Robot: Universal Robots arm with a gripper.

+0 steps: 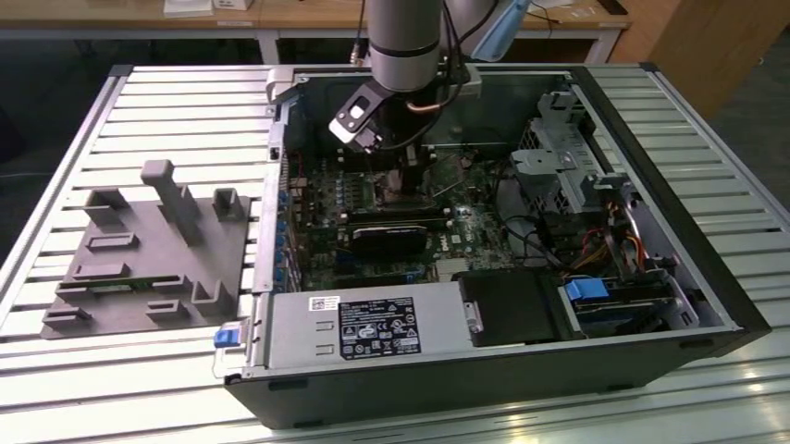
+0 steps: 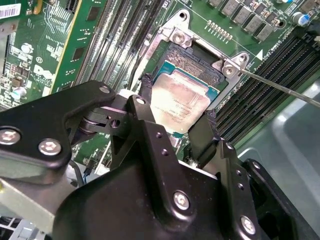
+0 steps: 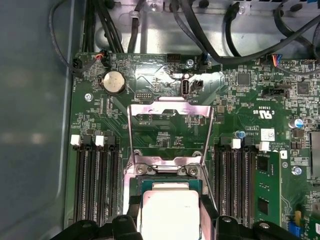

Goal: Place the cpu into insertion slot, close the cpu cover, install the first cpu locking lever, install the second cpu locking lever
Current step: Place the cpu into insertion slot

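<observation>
Your gripper (image 2: 179, 103) is down inside the open computer case (image 1: 722, 310), which lies on its side on the slatted table (image 1: 173, 102). In the exterior view the arm comes in from the far side of the case and ends over the middle of the motherboard (image 3: 150, 75).

In the second wrist view the two black fingers (image 2: 210, 120) are closed on the cpu (image 2: 182, 95), one pressed against each of two opposite edges, with its pale silver face turned up toward the camera. The chip sits level over the insertion slot (image 2: 195, 56), and part of the slot's dark centre and its shiny screwed rim show past the chip's far edge. (You cannot tell from these views whether the chip is bedded in the slot or held just above it.)

The cpu cover (image 3: 170, 106) stands swung open. In the first wrist view its silver frame rises from the hinge at the slot's far side, and you can see green board through its cut-out. One locking lever (image 2: 280, 87), a thin metal rod, is undone and reaches out from the slot's corner across the memory slots (image 3: 95, 185) that flank the socket on both sides.

On the exterior view's left, well apart from the case, a grey fixture (image 1: 148, 250) with upright posts rests on the table.
</observation>
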